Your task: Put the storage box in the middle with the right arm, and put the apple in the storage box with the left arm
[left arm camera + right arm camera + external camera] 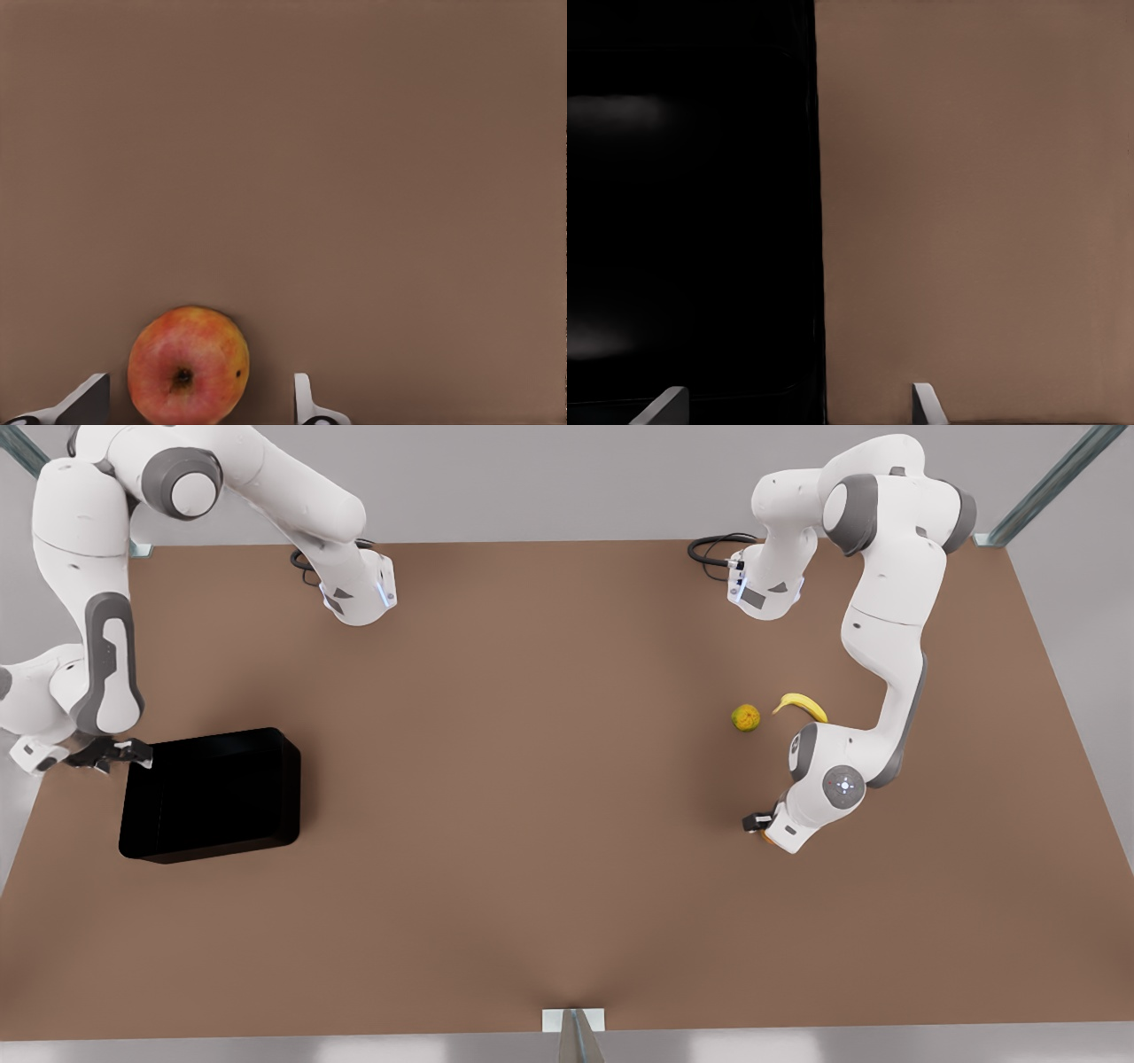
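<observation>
We see a flat brown worktop (532,779) under plain grey surroundings, with metal struts at its far corners and one at the near edge. The storage box (213,795) sits at the front view's left, well away from the middle. The right tool (113,755) is at the box's outer far corner; in the right wrist view its two fingertips (926,403) stand spread, one over the black wall (691,221) and one over bare brown surface, straddling the rim. At the front view's right, the left tool (760,824) is low over the worktop, with a sliver of orange showing just beside it. In the left wrist view the apple (188,365) lies on the worktop between the parted fingertips (304,398), not touched by either. We count two arms, one box, one apple, one yellow-green fruit (746,717) and one banana (803,705), the last two lying near each other, a little apart from the left arm's wrist
</observation>
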Available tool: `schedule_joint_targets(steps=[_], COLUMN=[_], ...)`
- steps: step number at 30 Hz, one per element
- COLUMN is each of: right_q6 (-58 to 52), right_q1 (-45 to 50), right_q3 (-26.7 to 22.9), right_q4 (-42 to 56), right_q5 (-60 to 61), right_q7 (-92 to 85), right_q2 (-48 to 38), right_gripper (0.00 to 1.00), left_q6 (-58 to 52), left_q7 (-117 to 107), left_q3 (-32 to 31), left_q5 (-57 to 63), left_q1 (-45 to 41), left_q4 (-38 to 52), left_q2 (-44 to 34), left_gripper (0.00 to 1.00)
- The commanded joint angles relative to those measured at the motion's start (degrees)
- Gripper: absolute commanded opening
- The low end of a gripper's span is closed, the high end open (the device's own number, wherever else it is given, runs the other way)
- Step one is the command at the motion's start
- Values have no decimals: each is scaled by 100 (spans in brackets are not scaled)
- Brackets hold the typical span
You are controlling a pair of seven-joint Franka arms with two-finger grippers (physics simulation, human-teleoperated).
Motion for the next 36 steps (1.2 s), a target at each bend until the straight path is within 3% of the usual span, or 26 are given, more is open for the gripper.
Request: schedule_joint_targets(steps=[1, 4, 6, 15, 16, 17, 29, 36], right_q6=[48, 83, 189, 461, 461, 443, 294, -637], right_q1=[1, -69, -104, -104, -104, -104, -69, -16], right_q3=[7, -11, -11, -125, -125, -125, -134, -125], right_q4=[-31, -39, -39, -48, -39, -31, -4, 250], right_q5=[43, 139, 957, 957, 957, 957, 957, 966], right_q7=[-2, 16, 16, -626, -626, -757, -714, -177], right_q2=[-19, 68, 218, 719, 719, 710, 640, 297], right_gripper=[100, 100, 100, 100, 52, 21, 21, 21], left_q6=[-5, -5, -5, -5, -5, -5, 4, -5], left_q7=[0, 0, 0, 0, 9, 17, 9, 17], left_q3=[2, 1, 2, -7, 1, 2, 2, -7], left_q5=[3, 3, 3, 3, 3, 3, 3, 3], left_q1=[0, 0, 0, 0, 9, 9, -9, 35], left_q4=[0, 0, 0, 0, 0, 0, 0, 0], left_q2=[0, 0, 0, 9, 9, 9, 9, 0], left_gripper=[100, 100, 100, 100, 100, 100, 100, 100])
